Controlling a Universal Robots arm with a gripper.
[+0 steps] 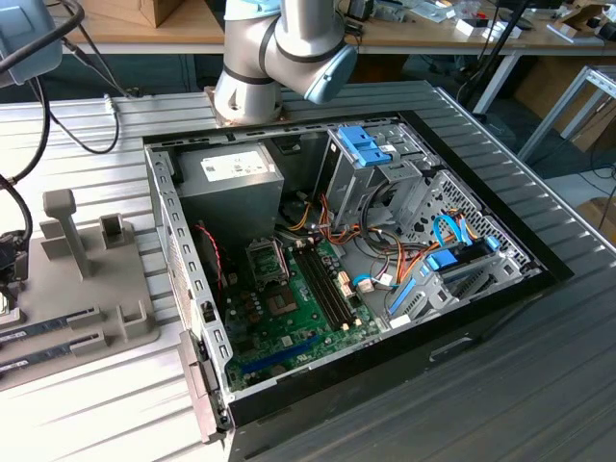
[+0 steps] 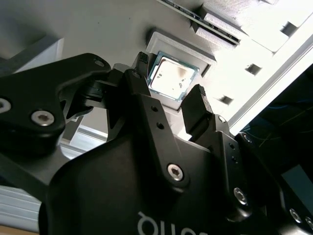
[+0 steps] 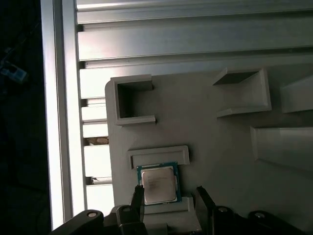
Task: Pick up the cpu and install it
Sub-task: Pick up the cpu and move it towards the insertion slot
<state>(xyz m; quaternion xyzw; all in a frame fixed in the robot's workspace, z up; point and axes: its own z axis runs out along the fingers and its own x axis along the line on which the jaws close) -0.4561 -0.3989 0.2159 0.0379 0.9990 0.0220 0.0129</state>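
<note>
One robot arm (image 1: 279, 43) comes in from the top edge of the exterior view, above the back of one open computer case (image 1: 481, 308); the case lies on a ribbed metal table (image 1: 96, 135); inside it are one green motherboard (image 1: 289, 318), one grey power-supply box (image 1: 231, 188) and one square metal-framed socket (image 1: 268, 260); at the exterior view's left one pale grey tray (image 1: 125, 322) rests on the table, with one upright post (image 1: 60, 226) and two memory sticks (image 1: 53, 322) lying side by side in its grooves.

Two black fingers (image 2: 142, 83) of the gripper (image 2: 171, 76) show in the second wrist view, spread wide with nothing between them but air; one cpu (image 2: 172, 82) appears through that gap, flat in a shallow square nest of the tray (image 2: 98, 29), silver lid up and green rim all round; whether the fingertips touch the chip I cannot tell.

One cpu (image 3: 157, 183) shows again in the first wrist view, seated between two raised lips (image 3: 159, 155) of the tray (image 3: 220, 147); the gripper (image 3: 170, 192) hangs over it, its two fingers (image 3: 138, 196) parted and grasping nothing; one tip stands at one edge of the chip, the other clear of the opposite edge; two open-sided square pockets (image 3: 132, 100) rise from the tray well apart from the chip; the tray lies on the slatted table (image 3: 195, 34).
</note>
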